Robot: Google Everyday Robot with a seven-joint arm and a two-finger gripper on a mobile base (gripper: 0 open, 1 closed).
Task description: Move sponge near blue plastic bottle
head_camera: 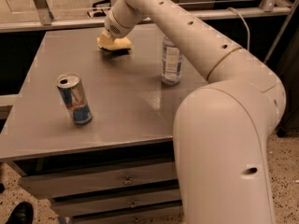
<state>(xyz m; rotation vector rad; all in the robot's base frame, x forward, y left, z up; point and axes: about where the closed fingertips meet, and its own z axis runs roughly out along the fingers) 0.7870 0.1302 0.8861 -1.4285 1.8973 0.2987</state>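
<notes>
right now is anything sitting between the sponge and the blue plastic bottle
Nothing visible does. The gripper is at the sponge, and only tabletop lies between that and the blue plastic bottle. The drink can stands front left, off that line.

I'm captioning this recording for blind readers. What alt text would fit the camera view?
The robot's gripper is down at a yellow sponge near the far edge of a grey table, and a clear water bottle stands a little to the sponge's right in the picture. A drink can stands upright toward the front left, above the table's drawers.
</notes>
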